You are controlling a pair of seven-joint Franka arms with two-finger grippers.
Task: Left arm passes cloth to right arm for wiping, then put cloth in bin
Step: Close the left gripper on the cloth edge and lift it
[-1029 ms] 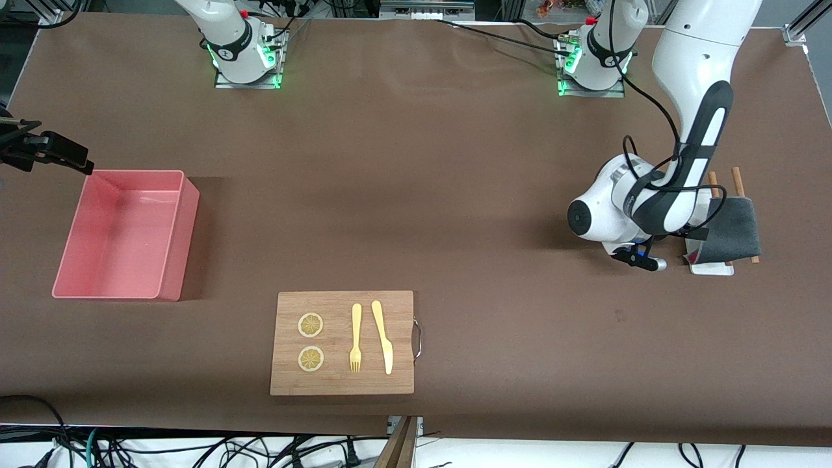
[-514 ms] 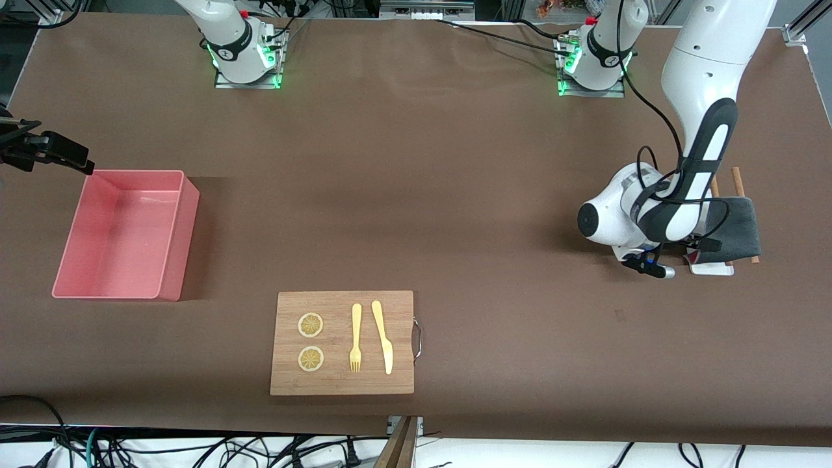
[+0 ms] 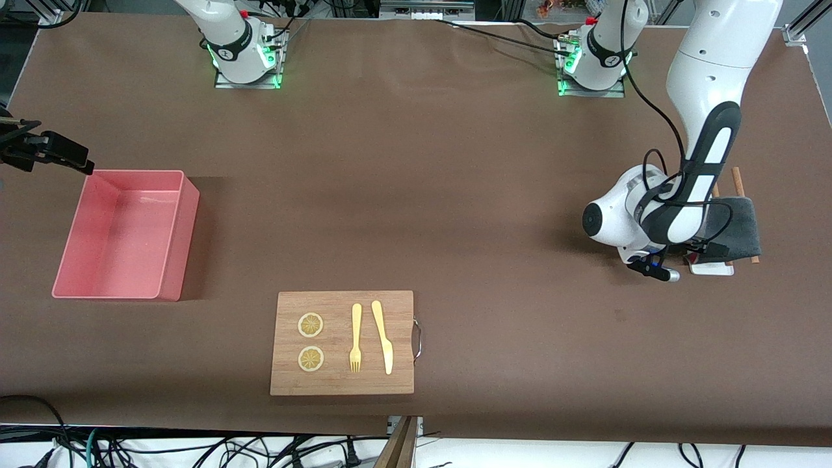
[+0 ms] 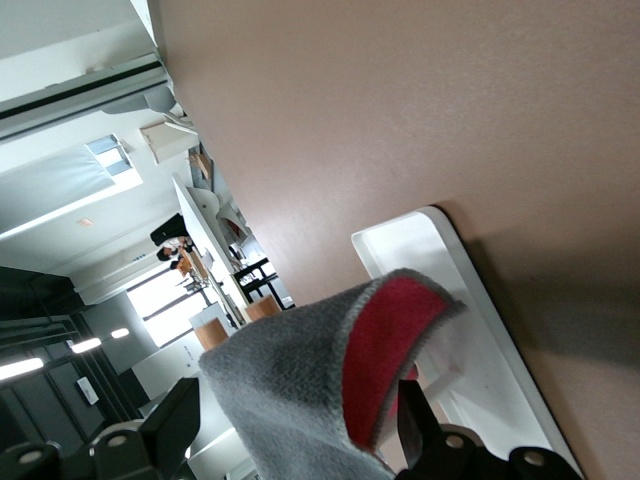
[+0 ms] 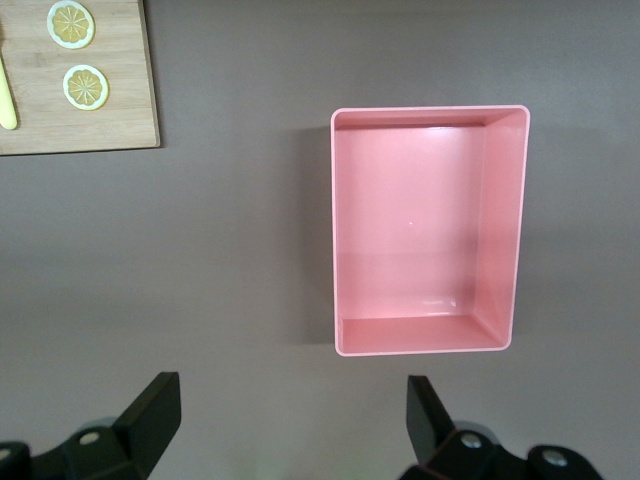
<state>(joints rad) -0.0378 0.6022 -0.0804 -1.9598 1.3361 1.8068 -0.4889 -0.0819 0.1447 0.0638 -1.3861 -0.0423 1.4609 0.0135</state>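
Note:
The dark grey cloth (image 3: 738, 227) hangs over a small rack on a white tray (image 3: 712, 268) at the left arm's end of the table. In the left wrist view the cloth (image 4: 290, 380) shows its red reverse fold (image 4: 395, 350). It lies between the fingers of my left gripper (image 4: 300, 425), which stand apart on either side of it, open. In the front view the left wrist hides only part of that gripper. My right gripper (image 3: 83, 166) hovers open and empty beside the pink bin (image 3: 185, 227). The right wrist view looks down on the bin (image 5: 505, 220) past that gripper (image 5: 290, 410).
A wooden board (image 3: 338, 380) with two lemon slices (image 3: 311, 325), a yellow fork (image 3: 355, 338) and a knife (image 3: 383, 338) lies nearest the front camera, mid-table. Wooden rods (image 3: 737, 179) of the rack stick out past the cloth. A corner of the board (image 5: 100, 130) shows in the right wrist view.
The left arm's wrist has slid toward the cloth and the tray, closing in on them. The right arm has not moved.

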